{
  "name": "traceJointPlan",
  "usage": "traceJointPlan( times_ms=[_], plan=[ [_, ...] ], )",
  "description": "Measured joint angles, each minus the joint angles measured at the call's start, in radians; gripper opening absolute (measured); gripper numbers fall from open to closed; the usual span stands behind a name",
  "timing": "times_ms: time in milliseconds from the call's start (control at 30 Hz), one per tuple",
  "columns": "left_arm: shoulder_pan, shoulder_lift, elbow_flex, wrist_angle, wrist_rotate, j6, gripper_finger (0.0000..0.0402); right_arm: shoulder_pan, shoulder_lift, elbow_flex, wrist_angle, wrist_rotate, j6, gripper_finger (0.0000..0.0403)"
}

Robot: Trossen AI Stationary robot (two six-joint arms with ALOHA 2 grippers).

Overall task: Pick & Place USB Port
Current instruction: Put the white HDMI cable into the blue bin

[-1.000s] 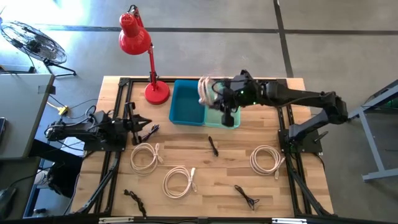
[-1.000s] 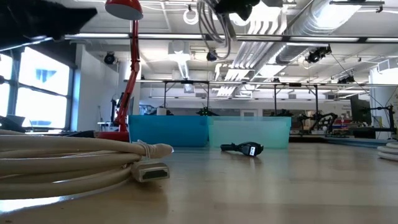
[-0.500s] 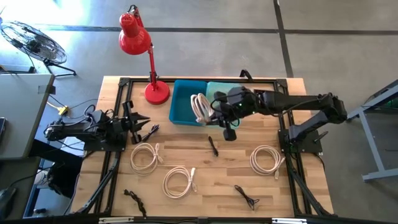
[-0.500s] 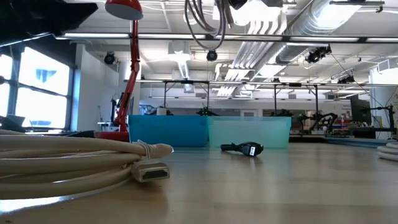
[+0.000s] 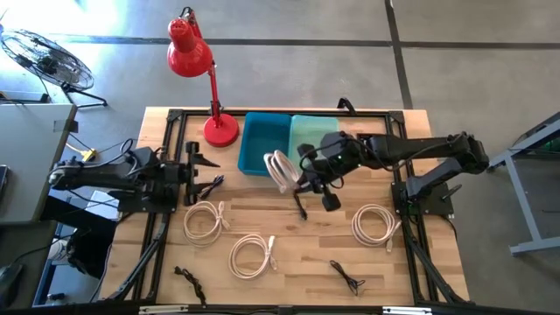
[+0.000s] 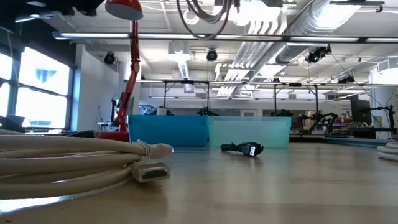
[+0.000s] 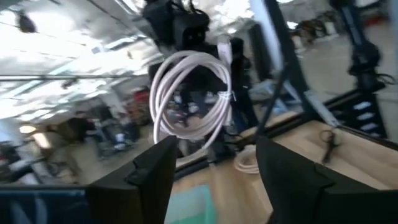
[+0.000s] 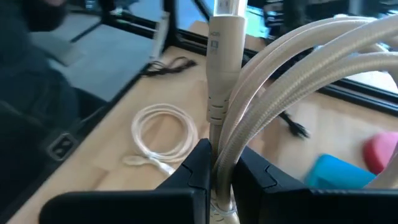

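A coiled white USB cable (image 5: 280, 168) hangs in the air just in front of the blue bin (image 5: 262, 144) and the teal bin (image 5: 311, 131), with my right gripper (image 5: 300, 178) shut on it. The low view shows the coil (image 6: 202, 11) high above the table. The left wrist view sees the same coil (image 7: 189, 93) straight ahead. My left gripper (image 5: 199, 163) stands open at the table's left, its two fingers (image 7: 152, 180) apart with nothing between them. My right gripper pinches several strands of the coil (image 8: 231, 155) between its two fingers (image 8: 198, 167), close to where the connector's stem (image 8: 219, 93) runs down. The connector (image 8: 224, 25) stands up beyond the fingers. The coil hangs clear of the table and the bins.
A red lamp (image 5: 210, 87) stands at the far left. Three more white coils (image 5: 203, 219), (image 5: 252, 255), (image 5: 374, 223) lie on the wood. Several black cables (image 5: 300, 206), (image 5: 347, 277), (image 5: 188, 282), (image 5: 210, 185) are scattered about.
My right gripper has carried the coil from above the bins toward the table's near edge and a little left; it now hangs in front of the bins. My left gripper has opened.
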Motion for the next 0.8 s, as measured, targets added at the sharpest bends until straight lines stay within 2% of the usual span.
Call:
traceJointPlan(
  times_ms=[300, 533, 800],
  plan=[
    [0.001, 0.343, 0.219, -0.008, 0.021, 0.111, 0.0219, 0.047, 0.000, 0.000, -0.005, -0.089, -0.030, 0.0028],
    [0.001, 0.566, 0.402, -0.037, -0.004, 0.154, 0.0219, 0.081, -0.001, 0.000, -0.026, -0.087, -0.030, 0.0028],
    [0.002, 0.741, 0.573, -0.142, 0.017, 0.157, 0.0219, 0.109, -0.001, 0.000, -0.053, -0.057, -0.031, 0.0028]
  ],
)
